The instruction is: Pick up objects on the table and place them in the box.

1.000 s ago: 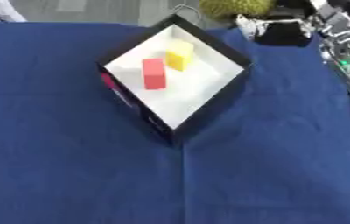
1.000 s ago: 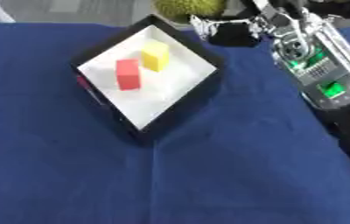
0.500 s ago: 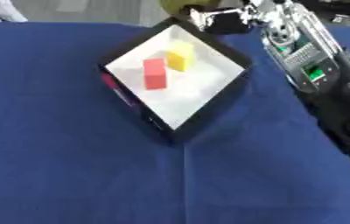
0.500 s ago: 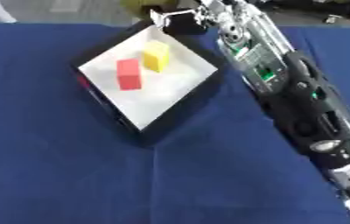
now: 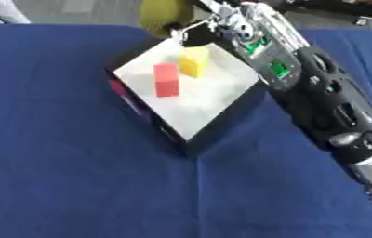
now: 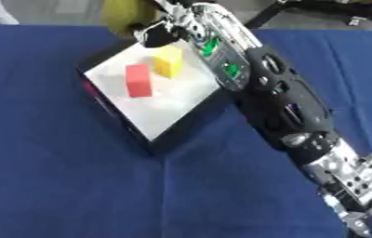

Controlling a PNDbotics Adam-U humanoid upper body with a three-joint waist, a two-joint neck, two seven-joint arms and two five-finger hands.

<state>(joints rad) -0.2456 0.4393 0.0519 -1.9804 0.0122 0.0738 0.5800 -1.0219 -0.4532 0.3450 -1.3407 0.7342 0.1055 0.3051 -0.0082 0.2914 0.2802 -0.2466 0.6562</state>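
Blue cloth-covered bench (image 5: 67,176) fills the view, and a shallow black-walled box with a white floor (image 5: 209,100) sits on it, turned so one corner points toward the camera. Inside the box, a red rectangular block (image 5: 166,80) stands upright near the middle-left of the floor, and a yellow block (image 5: 194,62) stands just beside it on the far right side; the two look close together, but contact between them cannot be told. The robot's right arm, black with silver joints and green circuit boards showing, comes in from the lower right and stretches diagonally over the box's right edge toward its far corner. The right hand (image 6: 166,29) sits at that far corner, fingers curled round a blurred olive-yellow rounded object (image 5: 163,16) that hangs above the box's far rim, partly past the bench's back edge in the view. Whether the object is over the box floor or just beyond the rim cannot be told. The object is off the cloth, carried in the hand. A pink-red patch shows on the box's outer left wall. The left hand shows in neither view.
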